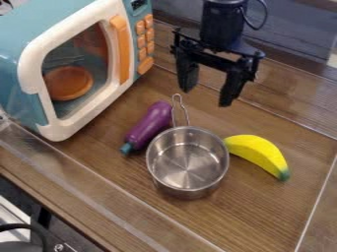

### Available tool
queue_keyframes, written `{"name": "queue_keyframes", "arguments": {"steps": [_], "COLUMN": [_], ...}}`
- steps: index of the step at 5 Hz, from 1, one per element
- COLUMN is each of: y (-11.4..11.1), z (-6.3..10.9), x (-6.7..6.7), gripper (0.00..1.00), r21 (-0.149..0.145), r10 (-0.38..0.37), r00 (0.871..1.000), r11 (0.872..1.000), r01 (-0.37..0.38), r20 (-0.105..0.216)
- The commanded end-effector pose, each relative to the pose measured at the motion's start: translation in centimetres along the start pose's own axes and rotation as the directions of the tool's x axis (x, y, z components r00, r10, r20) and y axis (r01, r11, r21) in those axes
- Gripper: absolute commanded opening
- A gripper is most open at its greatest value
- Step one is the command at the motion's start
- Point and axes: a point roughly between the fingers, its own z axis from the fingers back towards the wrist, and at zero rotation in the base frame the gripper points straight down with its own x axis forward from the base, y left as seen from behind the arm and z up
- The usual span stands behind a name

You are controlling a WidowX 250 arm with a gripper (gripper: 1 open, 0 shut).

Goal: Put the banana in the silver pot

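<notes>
Currently the gripper (208,86), fingers spread apart, hangs above the banana (257,155), which lies diagonally, lower right.

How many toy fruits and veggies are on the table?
2. The yellow banana lies right of the silver pot, close to its rim. The purple eggplant lies up-left of the pot, near the toy microwave. None seem hidden.

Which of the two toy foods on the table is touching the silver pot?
The banana: its left end meets the silver pot at the rim. The purple eggplant lies just clear of it, beside the pot's wire handle.
</notes>
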Motion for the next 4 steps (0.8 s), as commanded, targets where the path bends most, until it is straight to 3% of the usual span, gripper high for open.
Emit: {"name": "queue_keyframes", "arguments": {"steps": [1,3,4], "y": [-0.9,-2.2,-2.7], "z": [0.9,0.4,0.1], "x": [-0.1,0.0,0.1], "gripper": [1.0,1.0,1.0], "r21": [-0.009,-0.031,-0.044], "r10": [0.007,0.085,0.153], "r00": [0.999,0.995,0.987], "r11": [1.0,0.996,0.988], "r01": [-0.007,-0.083,-0.151], "r20": [0.045,0.049,0.048]}}
